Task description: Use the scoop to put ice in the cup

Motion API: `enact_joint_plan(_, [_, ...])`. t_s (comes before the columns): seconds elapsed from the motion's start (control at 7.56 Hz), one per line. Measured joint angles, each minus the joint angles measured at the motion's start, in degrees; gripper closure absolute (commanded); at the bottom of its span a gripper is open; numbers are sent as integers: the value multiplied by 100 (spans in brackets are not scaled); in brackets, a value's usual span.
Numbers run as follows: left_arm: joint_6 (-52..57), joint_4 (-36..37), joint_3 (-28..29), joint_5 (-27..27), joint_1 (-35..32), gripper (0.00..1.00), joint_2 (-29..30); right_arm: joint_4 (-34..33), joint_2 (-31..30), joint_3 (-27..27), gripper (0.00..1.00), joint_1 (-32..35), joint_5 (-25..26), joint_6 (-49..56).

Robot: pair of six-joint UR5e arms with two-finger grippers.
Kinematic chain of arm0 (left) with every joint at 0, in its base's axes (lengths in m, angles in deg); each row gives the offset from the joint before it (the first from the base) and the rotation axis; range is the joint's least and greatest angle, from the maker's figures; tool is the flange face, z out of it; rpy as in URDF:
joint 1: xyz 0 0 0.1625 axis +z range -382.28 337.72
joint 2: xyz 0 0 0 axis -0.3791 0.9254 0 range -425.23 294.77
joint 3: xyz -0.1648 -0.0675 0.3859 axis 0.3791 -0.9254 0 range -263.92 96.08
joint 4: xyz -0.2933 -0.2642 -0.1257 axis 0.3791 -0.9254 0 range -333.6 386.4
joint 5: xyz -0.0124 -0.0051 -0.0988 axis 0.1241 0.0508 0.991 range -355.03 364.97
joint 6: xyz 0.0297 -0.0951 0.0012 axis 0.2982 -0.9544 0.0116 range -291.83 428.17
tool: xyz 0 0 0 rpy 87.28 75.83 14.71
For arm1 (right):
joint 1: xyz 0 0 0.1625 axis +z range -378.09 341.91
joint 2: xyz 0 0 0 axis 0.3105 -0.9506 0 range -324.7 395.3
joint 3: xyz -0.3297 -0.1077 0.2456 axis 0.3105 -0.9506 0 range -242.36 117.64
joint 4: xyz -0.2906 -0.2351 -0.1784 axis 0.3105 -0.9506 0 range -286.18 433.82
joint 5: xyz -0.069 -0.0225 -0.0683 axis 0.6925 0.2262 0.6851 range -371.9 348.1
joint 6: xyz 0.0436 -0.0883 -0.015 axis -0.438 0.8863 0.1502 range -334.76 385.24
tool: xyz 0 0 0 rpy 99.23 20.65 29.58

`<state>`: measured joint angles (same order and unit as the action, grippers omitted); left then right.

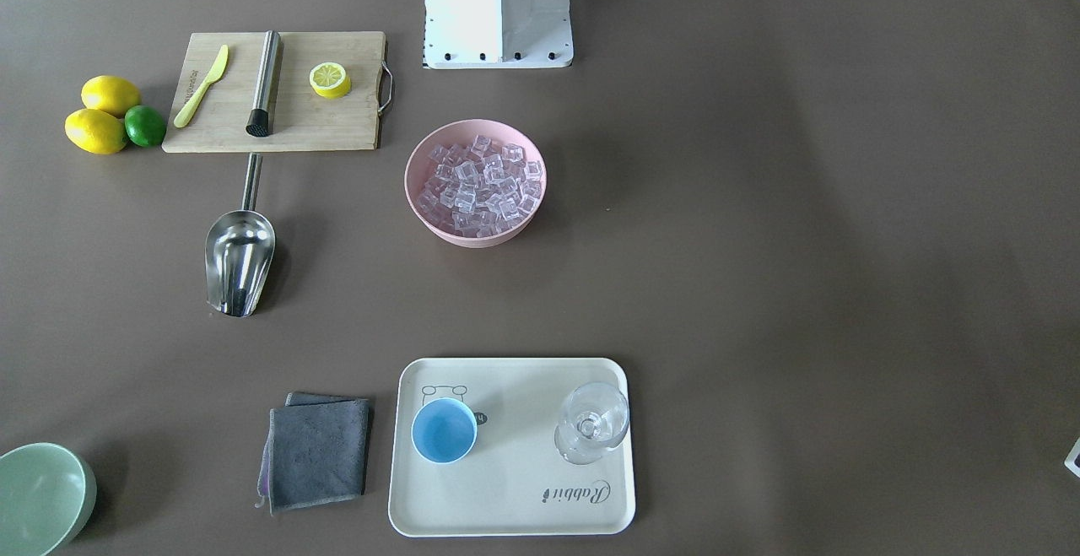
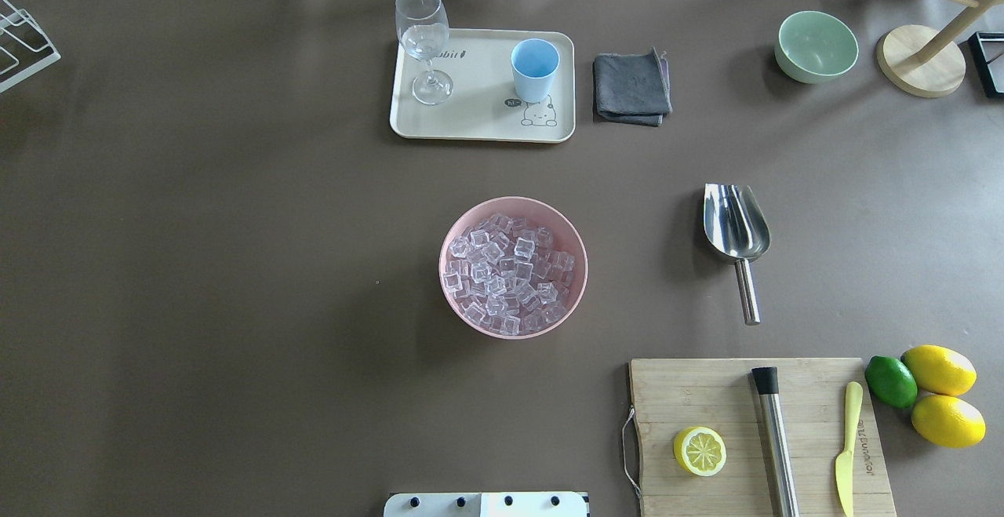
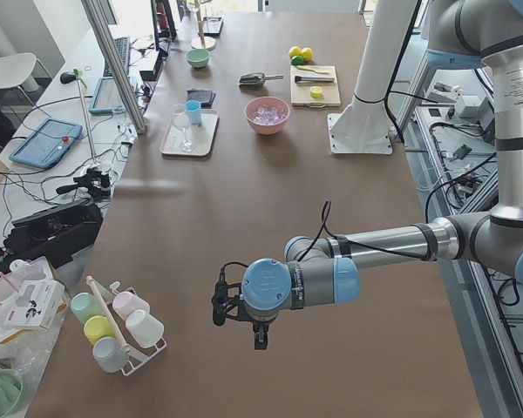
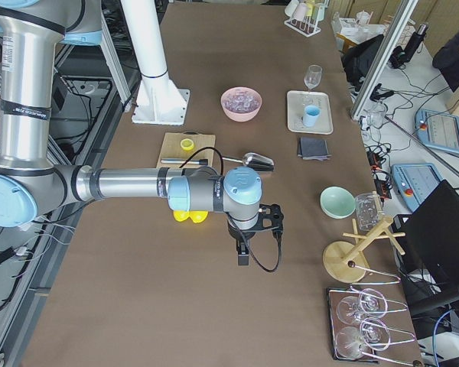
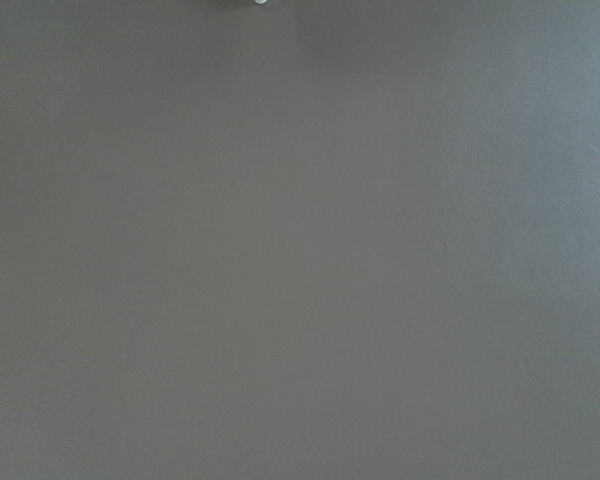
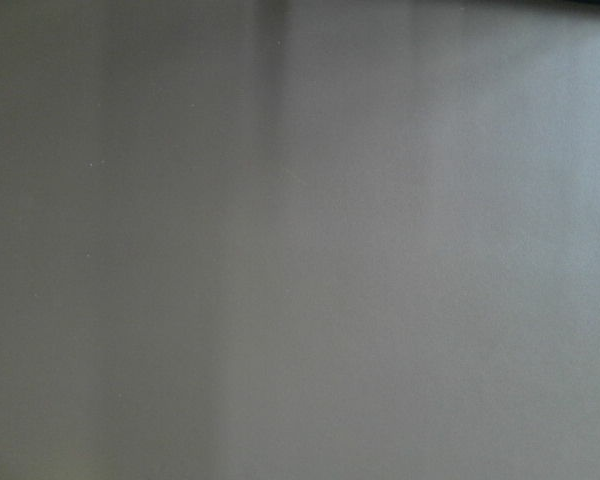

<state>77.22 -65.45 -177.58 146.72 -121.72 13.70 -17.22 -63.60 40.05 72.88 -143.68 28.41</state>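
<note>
The ice [image 2: 506,274] is a heap of clear cubes filling a pink bowl [image 2: 452,227] at the table's middle. The light-blue cup [image 2: 535,68] stands upright and empty on a cream tray [image 2: 478,121] at the far side. The steel scoop [image 2: 736,227] lies on the table to the right of the bowl, its handle pointing toward the robot. My left gripper [image 3: 259,338] shows only in the exterior left view and my right gripper [image 4: 243,256] only in the exterior right view. Both hang over bare table far from these things, and I cannot tell whether they are open or shut.
A stemmed glass [image 2: 423,42] stands on the tray beside the cup. A grey cloth [image 2: 631,87] and a green bowl [image 2: 816,46] are to the right of the tray. A cutting board [image 2: 757,438] holds a lemon half, a steel cylinder and a knife, with lemons and a lime beside it.
</note>
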Motion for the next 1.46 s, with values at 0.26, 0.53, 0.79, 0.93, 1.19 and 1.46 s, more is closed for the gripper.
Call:
enact_joint_plan(0.26, [-5, 1, 16, -21, -8, 1, -9, -1, -1, -6, 1, 0, 0, -1])
enact_joint_plan(0.53, [-12, 1, -10, -21, -28, 1, -20, -1, -5, -22, 1, 0, 8, -1])
enact_joint_plan(0.79, [-10, 1, -34, -20, -37, 1, -25, 10, 12, -33, 1, 0, 20, 6])
enact_joint_plan(0.93, [-10, 1, -58, -21, -38, 1, -26, 15, 16, -33, 1, 0, 29, 11])
enact_joint_plan(1.19, [-16, 1, -83, -24, -32, 1, -21, 31, 69, 37, 0, -3, 94, 16])
enact_joint_plan(1.46, [-22, 8, -83, -25, -18, 1, -5, 34, 119, 83, 1, -8, 166, -14])
